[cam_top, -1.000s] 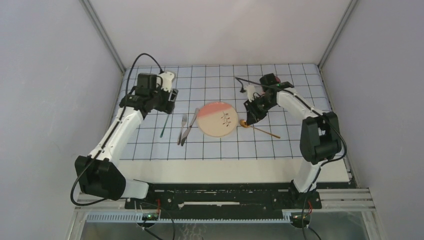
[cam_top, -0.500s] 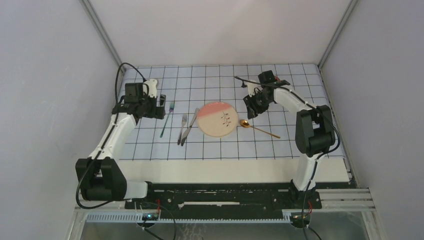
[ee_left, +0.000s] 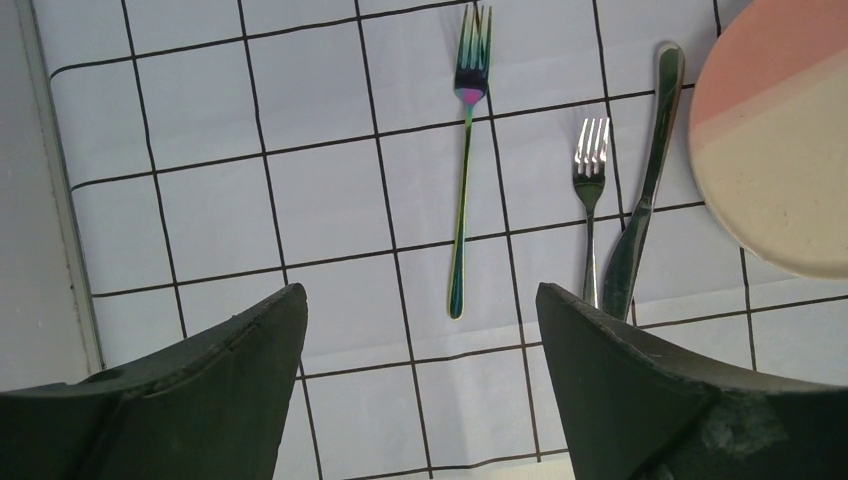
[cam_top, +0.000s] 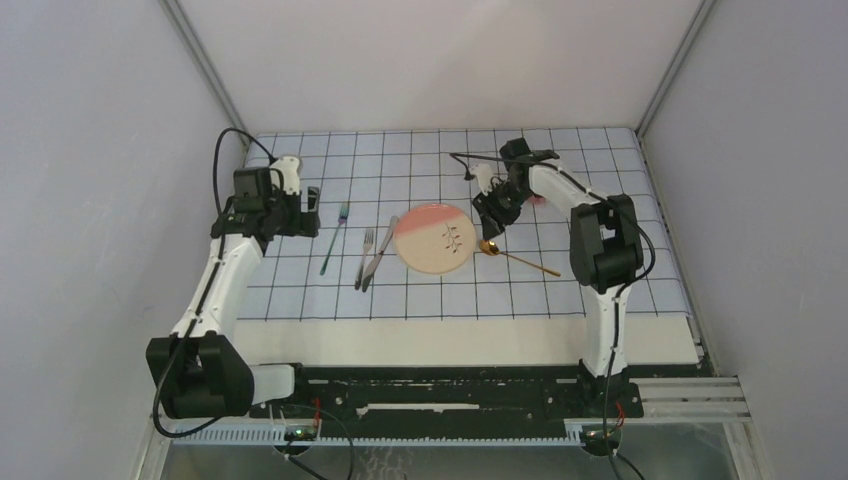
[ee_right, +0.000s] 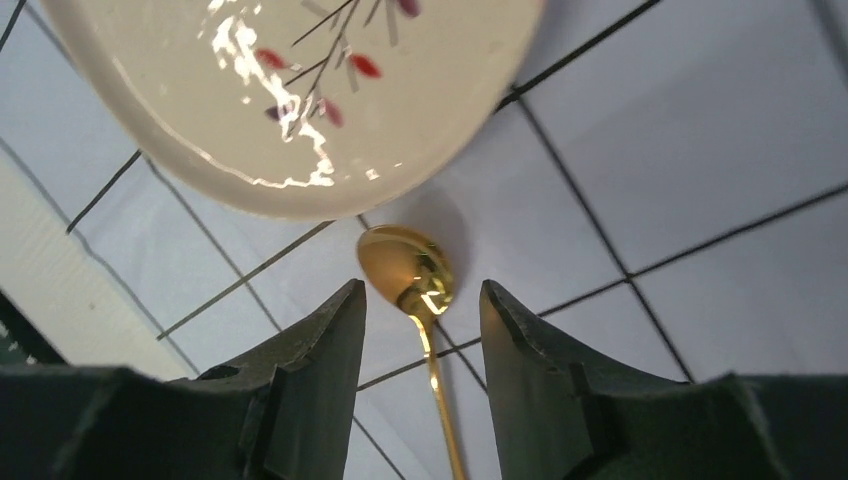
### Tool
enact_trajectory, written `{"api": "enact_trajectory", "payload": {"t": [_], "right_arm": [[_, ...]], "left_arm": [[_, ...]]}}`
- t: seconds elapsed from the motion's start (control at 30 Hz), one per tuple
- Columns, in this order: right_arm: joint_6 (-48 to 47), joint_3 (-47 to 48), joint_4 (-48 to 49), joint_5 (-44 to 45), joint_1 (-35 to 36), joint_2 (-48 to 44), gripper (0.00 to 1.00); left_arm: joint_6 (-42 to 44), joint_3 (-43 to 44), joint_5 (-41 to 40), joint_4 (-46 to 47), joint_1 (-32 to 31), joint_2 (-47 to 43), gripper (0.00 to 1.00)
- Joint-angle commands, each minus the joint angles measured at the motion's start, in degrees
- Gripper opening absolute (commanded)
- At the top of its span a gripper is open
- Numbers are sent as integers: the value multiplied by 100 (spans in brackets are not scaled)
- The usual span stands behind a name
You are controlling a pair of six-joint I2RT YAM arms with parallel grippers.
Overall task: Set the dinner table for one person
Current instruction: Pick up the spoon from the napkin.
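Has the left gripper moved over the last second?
Yes. The left gripper has drawn leftward, away from the green fork, which has stayed put, and toward the left edge of the cloth.

Soft even light, glare on plate [ee_right: 300, 90].

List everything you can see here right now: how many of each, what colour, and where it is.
plate: one, cream with a pink band and a twig pattern, middle of the cloth
knife: one, silver, just left of the plate
silver fork: one, silver, against the knife's left side
rainbow fork: one, iridescent green-purple, further left, lying alone
spoon: one, gold, right of the plate, bowl near its rim
cloth: one, pale blue with a black grid, under all the tableware
table: one, cream-white, under the cloth
left tool: one, black, open, above the cloth left of the forks
right tool: one, black, open, above the spoon's bowl
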Motion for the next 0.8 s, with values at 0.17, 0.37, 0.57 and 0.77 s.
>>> {"api": "enact_trajectory", "payload": {"t": [0.17,0.37,0.57,0.77], "right_arm": [[-1641,380,-1565,-902,1,290,54],[-2146,540,-1947,-932,44,352,53],[-2298,685,-1952,-792,93,504,53],[-2191,933,-1927,-911,119,764,53]], "left_arm": [[-95,-1,151,-80,154,-103,89],[-51,-121,106,-67,162,-97,89],[-6,-250,17,41,164,-109,89],[3,-193,46,13,162,-26,89]]}}
